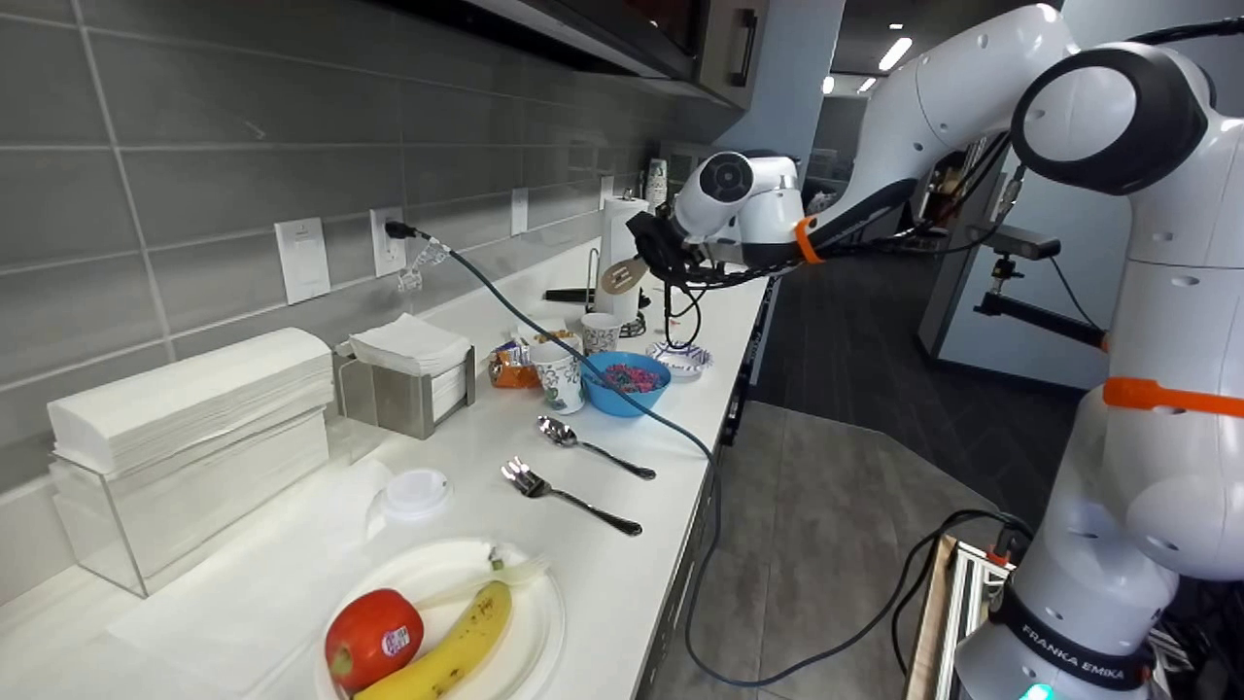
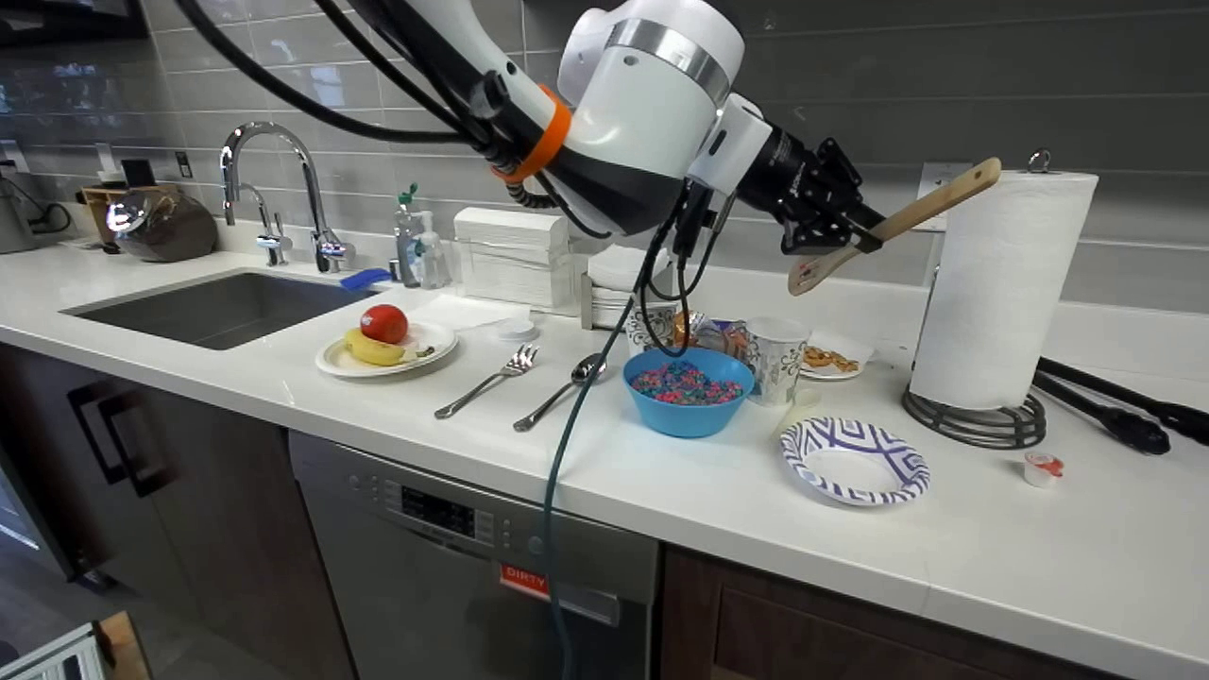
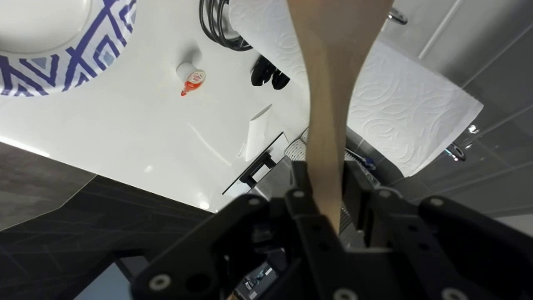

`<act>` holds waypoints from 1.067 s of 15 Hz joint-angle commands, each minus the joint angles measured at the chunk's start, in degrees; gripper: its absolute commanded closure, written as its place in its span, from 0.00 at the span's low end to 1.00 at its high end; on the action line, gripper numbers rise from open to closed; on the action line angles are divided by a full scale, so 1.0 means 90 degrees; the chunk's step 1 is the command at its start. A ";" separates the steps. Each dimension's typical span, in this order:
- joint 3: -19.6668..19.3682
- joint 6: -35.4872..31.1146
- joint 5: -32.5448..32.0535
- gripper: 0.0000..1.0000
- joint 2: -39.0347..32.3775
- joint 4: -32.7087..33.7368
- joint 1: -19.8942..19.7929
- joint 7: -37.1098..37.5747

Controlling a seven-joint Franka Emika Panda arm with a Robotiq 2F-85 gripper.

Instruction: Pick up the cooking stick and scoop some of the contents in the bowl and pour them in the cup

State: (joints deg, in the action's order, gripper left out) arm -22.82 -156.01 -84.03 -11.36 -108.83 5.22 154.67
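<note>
Cooking stick [image 2: 909, 218] held aloft; blue bowl [image 2: 688, 418] standing on the counter [image 2: 604, 469].

An exterior view alone records the sink [image 2: 231, 307] at the left and both ends of the stick, which is tilted, rounded end [image 2: 814, 273] lower left, handle [image 2: 978, 179] upper right. An exterior view showing only that rounded end alone records a plug [image 1: 399, 230] in the wall. Both exterior views show pink and blue contents [image 2: 685, 382] in the bowl; the one with the sink shows a patterned cup [image 2: 778, 364] just beside it on the right and a second cup [image 1: 561, 379] at its far, left side. The wrist view best shows my gripper [image 3: 326, 179]: narrowed to the stick's thickness, its fingers [image 3: 355, 187] touching both sides. I note the stick raised above the counter, right of the bowl and apart from it.
</note>
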 commanded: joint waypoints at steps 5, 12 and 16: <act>0.0052 -0.0110 -0.0646 0.94 0.0247 0.0275 0.0145 0.0118; 0.0051 -0.0113 -0.1259 0.94 0.0327 -0.0148 0.0146 0.0160; 0.0023 -0.0279 -0.0204 0.94 0.0272 -0.0511 -0.0060 -0.1269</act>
State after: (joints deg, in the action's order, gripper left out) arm -22.22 -156.04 -92.34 -9.27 -110.61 6.11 151.71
